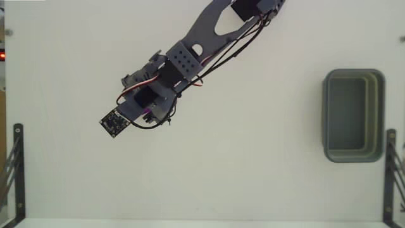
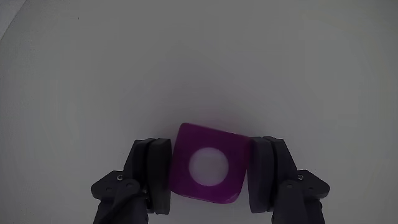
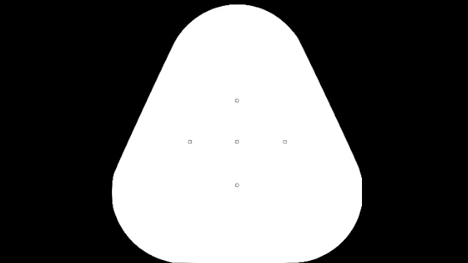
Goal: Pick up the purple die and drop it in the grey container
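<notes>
The purple die point(image 2: 208, 165) sits between the two dark fingers point(image 2: 152, 174) of the gripper point(image 2: 209, 177) in the wrist view, one white round pip facing the camera. Both pads press flush against opposite faces of the cube, so the jaws are closed on it. Whether the die rests on the table or is lifted clear cannot be told from this view; no distinct shadow separates it from the surface. In the fixed view only a sliver of purple point(image 1: 147, 111) shows under the arm's wrist, left of centre.

Risks, as judgement: the die appears slightly rotated between the pads, so contact may fall near edges rather than full faces. A quick lift or swing could let it twist and slip out. The grey container point(image 1: 353, 116) stands well apart, at the right edge of the fixed view, so the carry is long and any loose grip has time to fail. Releasing over the thick rim point(image 1: 326, 114) rather than the hollow could bounce the die back onto the table.

The table point(image 1: 253, 177) is plain, matte and white, with little to stop a rolling cube. Dark metal brackets point(image 1: 14, 171) stand at both lower sides of the fixed view. Lighting is even and soft.
</notes>
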You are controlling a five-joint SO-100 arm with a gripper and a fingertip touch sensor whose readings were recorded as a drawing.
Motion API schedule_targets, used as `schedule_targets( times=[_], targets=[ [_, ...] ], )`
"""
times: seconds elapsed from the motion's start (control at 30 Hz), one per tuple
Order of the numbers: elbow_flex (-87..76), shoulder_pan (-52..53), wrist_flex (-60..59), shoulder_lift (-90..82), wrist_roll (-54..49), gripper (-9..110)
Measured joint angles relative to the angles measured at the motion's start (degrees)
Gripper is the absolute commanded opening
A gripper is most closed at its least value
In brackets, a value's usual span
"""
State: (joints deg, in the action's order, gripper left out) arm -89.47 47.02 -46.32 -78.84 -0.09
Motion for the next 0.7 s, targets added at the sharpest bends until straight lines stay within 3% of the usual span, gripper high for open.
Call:
schedule_targets(
  times=[0.7],
  targets=[
    [0.0,0.0,0.0,0.0,0.0,65]
  ],
)
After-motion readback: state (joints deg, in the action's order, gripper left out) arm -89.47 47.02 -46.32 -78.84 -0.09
